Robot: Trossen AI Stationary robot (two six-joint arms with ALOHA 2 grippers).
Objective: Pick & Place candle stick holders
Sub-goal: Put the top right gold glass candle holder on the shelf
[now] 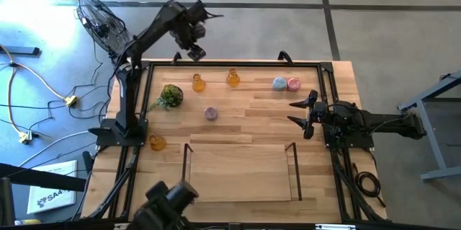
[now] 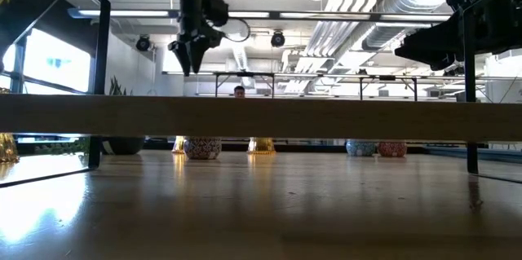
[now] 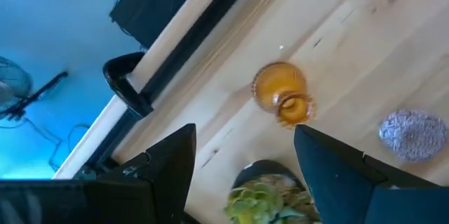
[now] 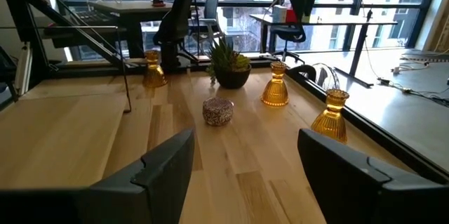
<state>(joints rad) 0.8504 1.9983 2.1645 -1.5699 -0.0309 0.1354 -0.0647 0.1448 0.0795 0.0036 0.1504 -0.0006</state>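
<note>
Six small candle stick holders stand on their bases on the wooden table. Two amber ones [image 1: 198,82] [image 1: 233,78] are near the far edge, and a third amber one [image 1: 156,142] is at the left. A purple one [image 1: 210,113] stands mid-table. A pale blue one [image 1: 279,83] and a pink one [image 1: 293,83] stand side by side at the far right. My left gripper [image 1: 194,50] hangs open and empty, high over the far left edge and pointing down. My right gripper [image 1: 302,115] waits open and level at the right, pointing left.
A green leafy plant ball [image 1: 171,95] sits near the left amber holder. A raised wooden shelf stands on the near middle of the table. A dark frame [image 1: 216,64] runs round the table's edges. A fan [image 1: 101,21] stands beyond the far left corner.
</note>
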